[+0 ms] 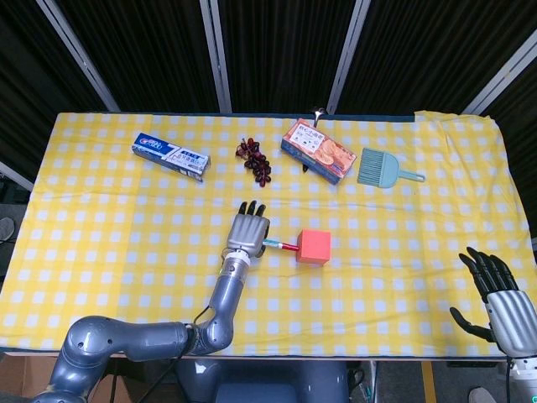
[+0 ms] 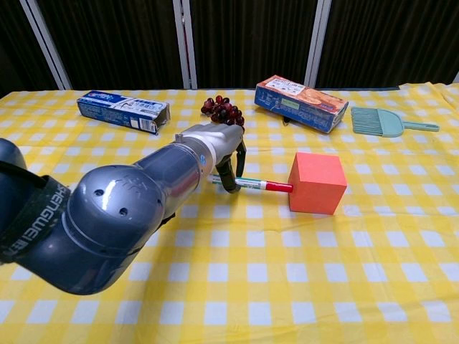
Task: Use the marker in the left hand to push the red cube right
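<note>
Pushing cube right
My left hand [image 1: 249, 232] pinches marker [image 2: 262, 185], tip on cube [image 2: 316, 183] left face, mid-table. Keep marker level, centred, or cube yaws. Right hand [image 1: 503, 295] spread, idle.

A white marker [image 2: 252, 183] with a red cap [image 2: 277, 187] lies level, its tip touching the left face of an upright red cube [image 2: 316, 182].
</note>
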Robot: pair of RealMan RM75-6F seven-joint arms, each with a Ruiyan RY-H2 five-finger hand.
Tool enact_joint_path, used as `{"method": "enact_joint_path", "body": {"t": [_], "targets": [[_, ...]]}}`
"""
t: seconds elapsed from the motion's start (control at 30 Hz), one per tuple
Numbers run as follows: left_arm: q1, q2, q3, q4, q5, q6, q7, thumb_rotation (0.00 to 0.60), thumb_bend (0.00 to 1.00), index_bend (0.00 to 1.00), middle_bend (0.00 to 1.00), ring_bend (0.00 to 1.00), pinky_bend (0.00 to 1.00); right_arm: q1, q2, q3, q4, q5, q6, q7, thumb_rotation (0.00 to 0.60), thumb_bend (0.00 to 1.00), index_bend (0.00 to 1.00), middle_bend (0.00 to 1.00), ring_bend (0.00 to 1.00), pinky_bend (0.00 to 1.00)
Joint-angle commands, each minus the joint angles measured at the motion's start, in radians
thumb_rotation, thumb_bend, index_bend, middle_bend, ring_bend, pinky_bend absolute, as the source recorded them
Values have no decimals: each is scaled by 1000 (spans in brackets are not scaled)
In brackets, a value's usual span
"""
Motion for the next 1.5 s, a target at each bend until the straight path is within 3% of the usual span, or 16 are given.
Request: {"method": "enact_joint_path", "body": {"t": [0.03,1.03,1.27,1.5], "targets": [[-3,-3,-2,2,1,-1,2,600,477,596,104,0,7,-1,1,0,-1,0,0,1,600,342,0,0,0,45],[-103,-104,-83,123,-31,-34,29,600,477,596,104,0,8,-3,4,0,0,-2,6,15,600,341,0,0,0,45],[-80,-88,-70,96,-28,-19,31,600,477,591,105,0,7,-6,5,1,1,-1,9,17,600,342,0,0,0,45],[-14,-29,-17,8,-11,14,36,600,476,592,104,0,8,-7,4,2,3,2,11,16,600,342,0,0,0,45]]}}
